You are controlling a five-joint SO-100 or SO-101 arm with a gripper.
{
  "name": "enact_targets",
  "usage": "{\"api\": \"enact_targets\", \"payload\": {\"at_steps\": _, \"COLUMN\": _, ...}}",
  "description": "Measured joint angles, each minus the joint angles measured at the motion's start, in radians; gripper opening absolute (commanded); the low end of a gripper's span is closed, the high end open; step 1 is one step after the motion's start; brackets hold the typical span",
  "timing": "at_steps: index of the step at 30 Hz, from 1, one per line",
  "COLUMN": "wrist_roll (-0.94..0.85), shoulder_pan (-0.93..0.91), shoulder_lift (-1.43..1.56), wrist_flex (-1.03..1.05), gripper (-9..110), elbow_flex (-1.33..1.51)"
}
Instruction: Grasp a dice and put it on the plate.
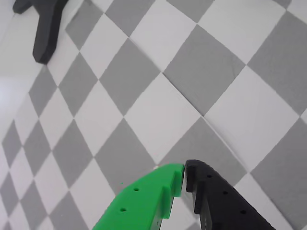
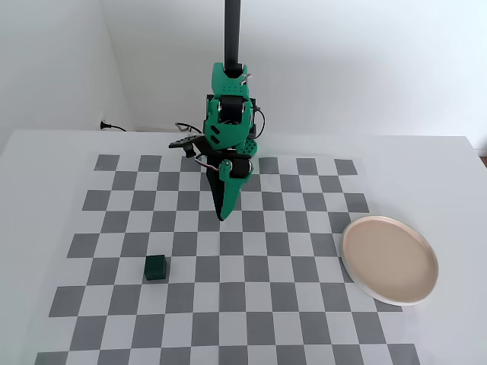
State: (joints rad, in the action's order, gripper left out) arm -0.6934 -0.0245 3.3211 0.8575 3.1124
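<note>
In the fixed view the dark green dice sits on a grey square at the front left of the checkered mat. The beige-pink plate with a white rim lies at the mat's right edge. My gripper hangs point-down over the mat's middle, right of and behind the dice, apart from it. In the wrist view the gripper shows a green finger and a black finger with tips touching, holding nothing. Dice and plate are out of the wrist view.
The checkered mat covers a white table. A black stand foot lies at the top left of the wrist view. The arm's base and a black pole stand at the back, with a cable by the wall.
</note>
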Motion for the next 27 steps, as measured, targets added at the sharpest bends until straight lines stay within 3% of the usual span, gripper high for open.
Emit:
{"api": "enact_targets", "payload": {"at_steps": 7, "wrist_roll": -0.367, "shoulder_pan": -0.008, "shoulder_lift": 0.0, "wrist_flex": 0.011, "gripper": -4, "elbow_flex": 0.0}}
{"api": "enact_targets", "payload": {"at_steps": 14, "wrist_roll": -0.617, "shoulder_pan": -0.008, "shoulder_lift": 0.0, "wrist_flex": -0.041, "gripper": -3, "elbow_flex": 0.0}}
{"api": "enact_targets", "payload": {"at_steps": 27, "wrist_roll": -0.761, "shoulder_pan": -0.089, "shoulder_lift": 0.0, "wrist_flex": -0.155, "gripper": -1, "elbow_flex": 0.0}}
